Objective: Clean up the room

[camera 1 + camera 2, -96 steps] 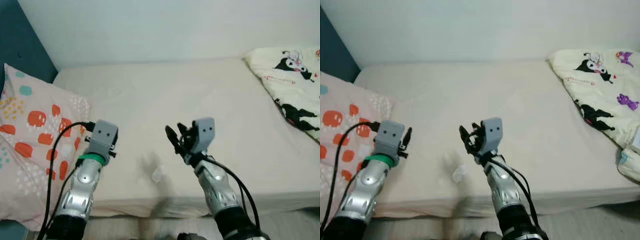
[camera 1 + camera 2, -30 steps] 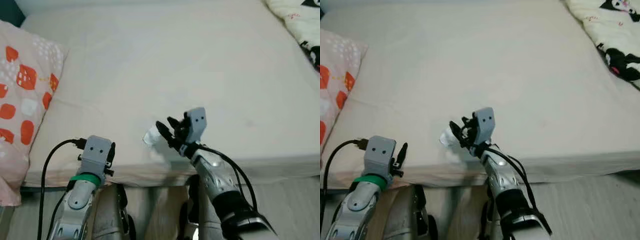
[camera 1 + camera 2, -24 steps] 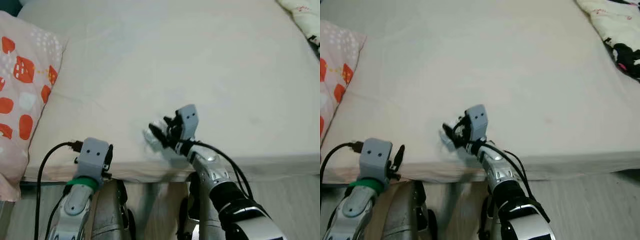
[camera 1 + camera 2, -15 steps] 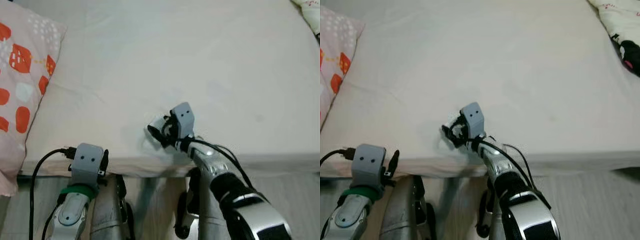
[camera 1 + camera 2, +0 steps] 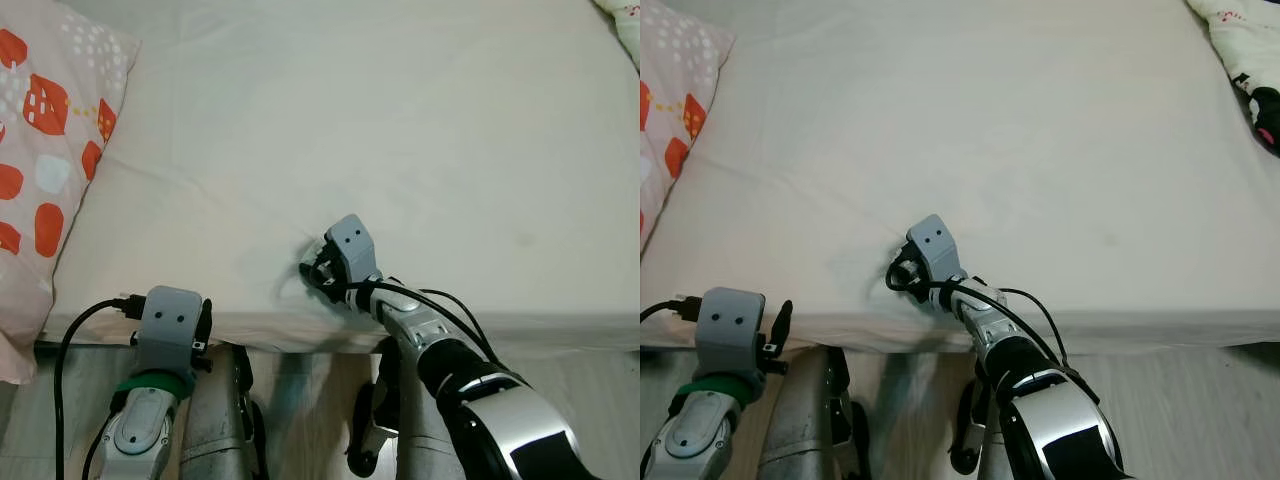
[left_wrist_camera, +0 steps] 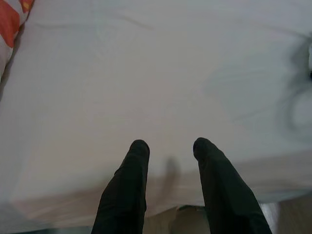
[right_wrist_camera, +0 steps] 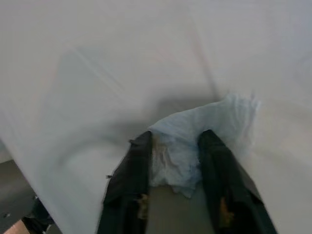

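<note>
We see one crumpled white tissue (image 7: pixel 195 141) lying on the bed sheet (image 5: pixel 400 130) close to the mattress's near edge, just ahead of the robot. The right gripper (image 7: pixel 175 151) is pressed down onto the sheet there, its two black fingers (image 7: pixel 131 175) straddling the wad, one on each side and touching it; we judge the grasp to be closing rather than secured, since paper still bulges between and beyond the tips. To finish the step well, we would squeeze until the fingers bite the tissue alone, taking care not to pinch a fold of sheet with it, and lift straight up before moving off.

The left gripper (image 6: pixel 168 146) hovers low by the bed's edge, released, its fingers parted over bare sheet and holding nothing.

Count: one tissue; two grippers; one spotted pillow (image 5: pixel 40 150) at the left end of the bed; one cartoon-print blanket (image 5: pixel 1250 60), well apart at the far right corner.
</note>
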### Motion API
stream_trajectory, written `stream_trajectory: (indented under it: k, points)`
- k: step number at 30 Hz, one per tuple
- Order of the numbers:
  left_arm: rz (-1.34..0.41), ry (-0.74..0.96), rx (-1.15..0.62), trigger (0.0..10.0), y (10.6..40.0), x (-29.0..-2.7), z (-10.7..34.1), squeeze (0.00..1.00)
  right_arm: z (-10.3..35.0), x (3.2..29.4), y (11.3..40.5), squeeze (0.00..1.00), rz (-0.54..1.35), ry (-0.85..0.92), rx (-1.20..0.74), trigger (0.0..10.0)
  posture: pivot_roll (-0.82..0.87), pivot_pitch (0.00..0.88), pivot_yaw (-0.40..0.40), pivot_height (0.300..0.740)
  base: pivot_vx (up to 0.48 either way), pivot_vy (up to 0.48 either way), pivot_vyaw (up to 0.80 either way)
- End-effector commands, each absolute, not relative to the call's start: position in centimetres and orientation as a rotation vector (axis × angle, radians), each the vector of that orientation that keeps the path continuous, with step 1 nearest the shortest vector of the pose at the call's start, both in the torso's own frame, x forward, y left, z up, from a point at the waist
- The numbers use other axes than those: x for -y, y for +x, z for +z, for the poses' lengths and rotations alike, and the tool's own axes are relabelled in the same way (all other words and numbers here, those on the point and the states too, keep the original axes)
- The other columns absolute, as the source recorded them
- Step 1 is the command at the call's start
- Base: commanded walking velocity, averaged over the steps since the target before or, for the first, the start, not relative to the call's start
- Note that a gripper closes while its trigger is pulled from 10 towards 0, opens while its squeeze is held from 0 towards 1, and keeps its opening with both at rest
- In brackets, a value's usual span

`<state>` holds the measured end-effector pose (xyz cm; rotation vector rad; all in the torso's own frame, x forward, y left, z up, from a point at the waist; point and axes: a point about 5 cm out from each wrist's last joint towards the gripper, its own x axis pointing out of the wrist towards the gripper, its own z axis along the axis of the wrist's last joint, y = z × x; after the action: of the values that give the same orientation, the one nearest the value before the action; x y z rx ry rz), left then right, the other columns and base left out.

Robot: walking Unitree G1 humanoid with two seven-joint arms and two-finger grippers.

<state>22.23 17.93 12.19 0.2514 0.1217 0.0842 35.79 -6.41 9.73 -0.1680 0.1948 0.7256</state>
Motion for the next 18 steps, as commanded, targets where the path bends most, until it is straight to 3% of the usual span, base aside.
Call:
stream_trajectory:
  k: [1, 12, 18]
  points:
    - [0.090, 0.250, -0.158, 10.0, 21.9, -18.0, 11.6, 0.00, 7.9, 6.9, 35.0, 0.00, 0.718, -0.185, -0.288, 0.0, 0.20, 0.337, 0.014, 0.585, 0.000, 0.000, 0.00]
    - [0.062, 0.236, -0.118, 10.0, 24.1, -17.1, 12.1, 0.00, 10.0, 8.0, 36.2, 0.00, 0.692, -0.090, -0.187, 0.0, 0.14, 0.271, 0.012, 0.585, 0.000, 0.000, 0.00]
    - [0.039, 0.262, -0.037, 10.0, 25.1, -17.0, 13.8, 0.00, 12.2, 9.0, 36.4, 0.00, 0.682, -0.013, 0.003, 0.0, 0.10, 0.212, -0.001, 0.585, 0.000, 0.000, 0.00]
